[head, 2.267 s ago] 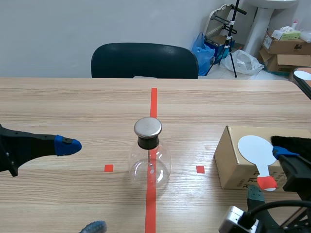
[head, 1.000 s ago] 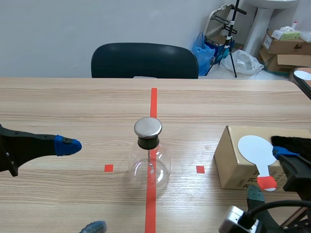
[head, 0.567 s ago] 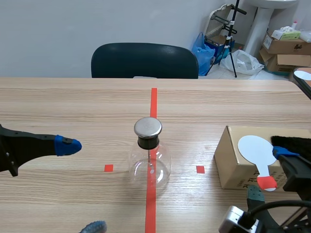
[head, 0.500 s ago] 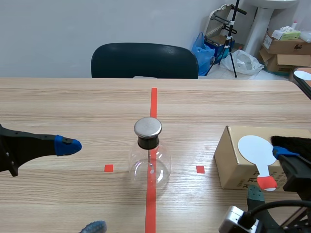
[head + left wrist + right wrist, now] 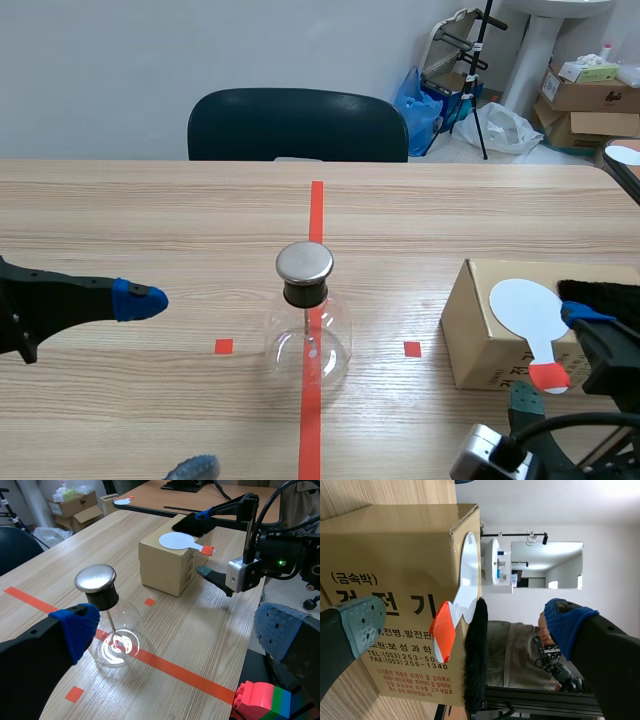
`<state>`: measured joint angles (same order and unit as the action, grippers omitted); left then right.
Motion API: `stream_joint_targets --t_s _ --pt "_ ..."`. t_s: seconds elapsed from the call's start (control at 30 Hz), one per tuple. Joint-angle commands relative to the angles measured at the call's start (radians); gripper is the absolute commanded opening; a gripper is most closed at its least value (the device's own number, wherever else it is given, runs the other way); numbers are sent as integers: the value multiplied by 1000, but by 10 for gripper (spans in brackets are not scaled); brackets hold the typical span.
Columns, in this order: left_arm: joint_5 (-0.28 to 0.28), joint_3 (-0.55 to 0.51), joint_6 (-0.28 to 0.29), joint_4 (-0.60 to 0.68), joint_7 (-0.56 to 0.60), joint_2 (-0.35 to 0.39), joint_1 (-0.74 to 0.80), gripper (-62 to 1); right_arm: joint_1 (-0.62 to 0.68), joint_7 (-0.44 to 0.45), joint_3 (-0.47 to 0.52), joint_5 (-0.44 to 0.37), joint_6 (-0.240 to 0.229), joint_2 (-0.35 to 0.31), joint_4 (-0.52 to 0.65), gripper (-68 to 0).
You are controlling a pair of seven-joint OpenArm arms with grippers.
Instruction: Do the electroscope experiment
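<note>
1. My left gripper point(image 5: 177, 635) is spread wide with nothing between its fingers. It is held fairly high over the left side of the table point(image 5: 150, 210), well apart from the glass.
2. The electroscope flask point(image 5: 307, 335) is clear glass with a metal cap point(image 5: 304, 263). It stands upright on the red centre line, with bare wood on every side of it.
3. A cardboard box point(image 5: 475, 325) stands to the flask's right, close to the table's right edge. A strip of bare table lies between box and flask.
4. A white paddle point(image 5: 525, 305) lies flat on the box top, its red handle poking out over the box's near edge. A black fur strip point(image 5: 598, 292) lies just beside it.
5. My right gripper point(image 5: 465, 622) is open wide at that near edge. The handle end and the fur lie in the gap between its fingers, and I see no contact.
6. The far half of the table runs bare to its far edge, where a dark chair point(image 5: 297, 123) stands.
</note>
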<state>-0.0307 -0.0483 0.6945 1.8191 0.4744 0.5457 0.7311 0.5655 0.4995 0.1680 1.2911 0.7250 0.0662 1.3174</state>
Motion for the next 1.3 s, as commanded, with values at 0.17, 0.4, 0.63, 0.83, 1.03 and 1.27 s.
stream_joint_targets --t_s 0.17,0.4,0.63,0.83,1.03,1.27 --pt "-11 6 2 3 15 -5 0 14 -1 0 3 -8 58 -10 9 4" --pt "-11 6 2 3 15 -5 0 14 49 -19 3 -11 58 -5 50 4" --pt "-11 6 -15 3 13 -33 0 14 243 18 1 -79 58 -5 181 4" --pt "-119 6 -100 23 -145 -77 -3 14 438 177 1 -327 58 -44 296 4" --pt "-180 6 -148 130 -384 -144 -48 14 598 368 2 -673 32 -162 426 4" --pt "-285 6 -269 259 -563 -171 -55 14 707 415 9 -977 -174 -281 573 4"
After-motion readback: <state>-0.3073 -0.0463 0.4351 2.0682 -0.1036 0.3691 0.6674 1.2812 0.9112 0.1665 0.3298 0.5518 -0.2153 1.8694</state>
